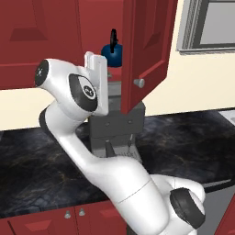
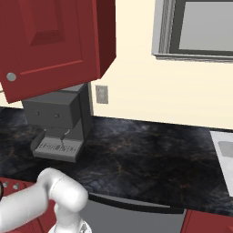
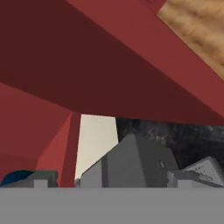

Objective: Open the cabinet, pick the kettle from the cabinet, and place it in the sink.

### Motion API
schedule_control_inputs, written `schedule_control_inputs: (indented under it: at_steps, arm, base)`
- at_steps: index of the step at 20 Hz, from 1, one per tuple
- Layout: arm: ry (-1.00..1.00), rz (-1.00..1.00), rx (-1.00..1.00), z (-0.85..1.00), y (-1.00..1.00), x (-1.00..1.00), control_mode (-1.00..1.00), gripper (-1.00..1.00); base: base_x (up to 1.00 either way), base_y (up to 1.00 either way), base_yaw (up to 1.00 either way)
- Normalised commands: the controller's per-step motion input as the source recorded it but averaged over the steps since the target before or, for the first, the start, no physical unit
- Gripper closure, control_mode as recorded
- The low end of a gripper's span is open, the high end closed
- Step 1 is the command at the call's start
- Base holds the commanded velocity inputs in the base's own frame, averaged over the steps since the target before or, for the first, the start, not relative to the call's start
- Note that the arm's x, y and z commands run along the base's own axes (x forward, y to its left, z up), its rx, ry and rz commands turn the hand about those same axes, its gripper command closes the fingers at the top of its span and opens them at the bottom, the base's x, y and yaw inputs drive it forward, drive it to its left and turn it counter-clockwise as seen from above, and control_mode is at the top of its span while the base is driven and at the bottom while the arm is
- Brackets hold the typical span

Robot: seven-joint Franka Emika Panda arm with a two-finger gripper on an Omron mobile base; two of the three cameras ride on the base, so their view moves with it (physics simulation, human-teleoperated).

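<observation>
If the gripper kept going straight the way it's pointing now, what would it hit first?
Probably the inner face of the open cabinet door, whose dark red panels span the hand view ahead. The kettle sits off at the lower left, though depth is uncertain.

One small round dark blue kettle (image 1: pixel 113 53) sits in one tall dark red wall cabinet (image 1: pixel 146 43) whose door carries one round silver knob (image 1: pixel 139 83). One boxy grey coffee machine (image 2: pixel 59 120), one pale wall outlet (image 2: pixel 102 94) and one grey-framed window (image 2: pixel 195 29) complete the count.

A home kitchen: dark red wall cabinets (image 1: pixel 147 46) hang above a black marbled surface (image 2: pixel 145 154), with low red cabinets (image 1: pixel 69 220) beneath. A grey coffee machine (image 2: pixel 59 123) stands against the cream wall beside an outlet (image 2: pixel 102 94), to the left of a window (image 2: pixel 200 27); the pale edge at right is probably a sink (image 2: pixel 224 152).
</observation>
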Motion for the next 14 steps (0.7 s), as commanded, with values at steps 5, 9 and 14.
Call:
schedule_control_inputs:
  at_steps: [5, 9, 14]
  arm:
    - [-0.11, 0.19, 0.06, -0.02, -0.31, -0.24, -1.00, -1.00]
    - [-0.10, 0.16, 0.07, 0.00, -0.40, -0.37, -1.00, -1.00]
    - [-0.11, 0.06, 0.03, 0.00, -0.45, -0.48, -1.00, -1.00]
  base:
    - [0.00, 0.00, 0.00]
    - [0.00, 0.00, 0.00]
    - [0.00, 0.00, 0.00]
